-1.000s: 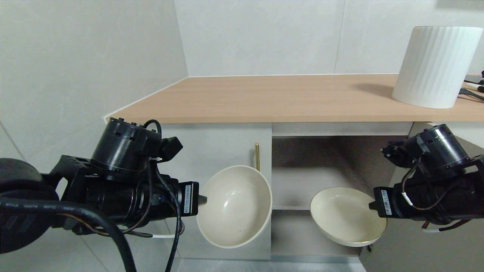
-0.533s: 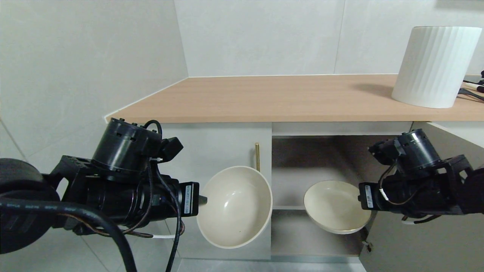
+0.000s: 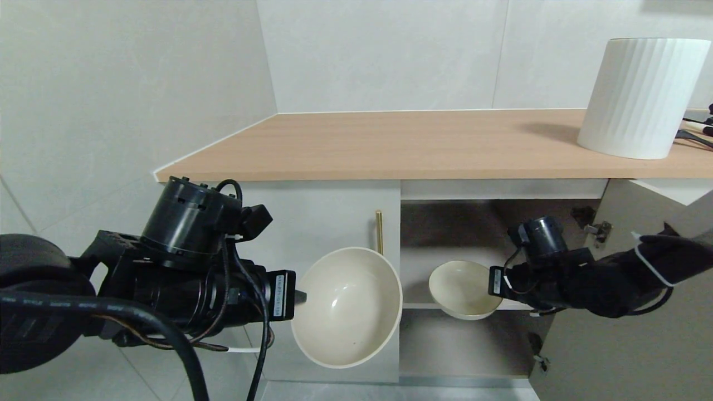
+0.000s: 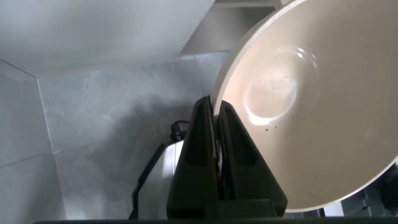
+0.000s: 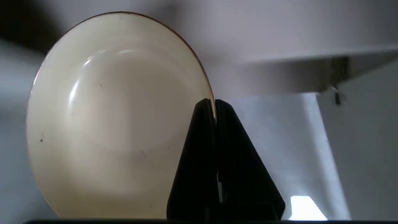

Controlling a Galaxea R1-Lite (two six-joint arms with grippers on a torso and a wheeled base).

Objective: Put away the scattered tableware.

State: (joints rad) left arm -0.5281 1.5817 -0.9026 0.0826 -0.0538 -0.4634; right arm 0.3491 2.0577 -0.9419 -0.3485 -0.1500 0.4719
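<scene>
Clenching | left fingers (image 4: 200, 149) on large bowl (image 3: 345, 306) rim | right fingers (image 5: 200, 149) on small bowl (image 3: 462, 287) rim

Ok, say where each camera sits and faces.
Head view: on the head, facing forward-down at the counter and open cupboard; left gripper and right gripper show.
Left wrist view: on the left wrist, looking along its fingers at the left bowl.
Right wrist view: on the right wrist, along its fingers at the right bowl.
Shared: the head view shows both bowls too.
</scene>
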